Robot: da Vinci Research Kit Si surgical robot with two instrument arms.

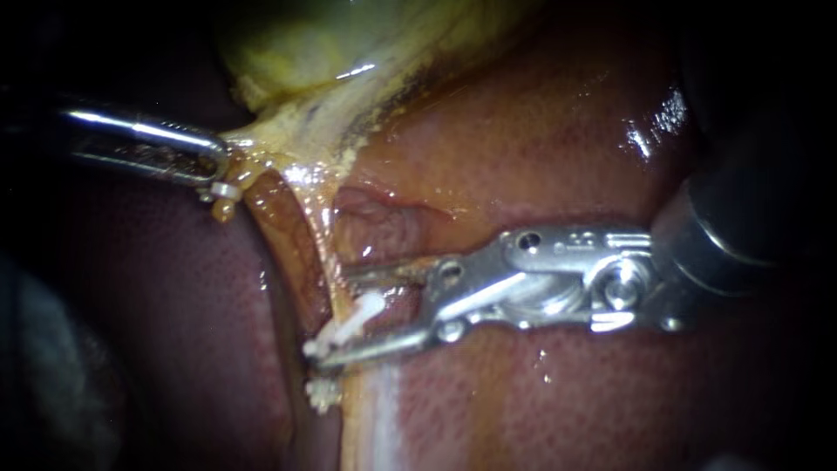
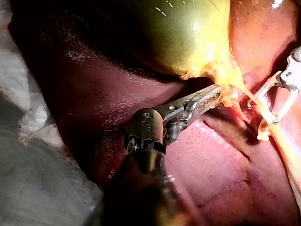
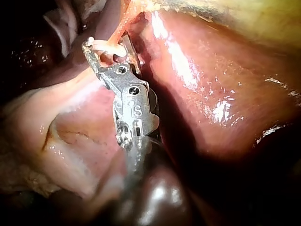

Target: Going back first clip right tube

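My right instrument [image 1: 349,307] comes in from the right, its jaws open astride a pale tube [image 1: 317,228]. A white clip [image 1: 351,324] sits across that tube between the jaws, close against the lower jaw. A second small white clip [image 1: 323,394] shows just below on the same strand. My left instrument [image 1: 218,179] is shut on yellowish tissue [image 1: 288,139] at the gallbladder's [image 1: 296,44] neck and holds it taut. In the right wrist view the right instrument [image 3: 109,44] straddles the tube. The left wrist view shows the left instrument [image 2: 214,96] gripping yellow tissue, the right instrument [image 2: 263,112] beyond it.
The liver [image 1: 540,113] lies red and glistening under and around both instruments. A brownish tube [image 1: 277,228] runs beside the pale one, on its left. White cloth [image 2: 28,117] lies past the liver's edge in the left wrist view.
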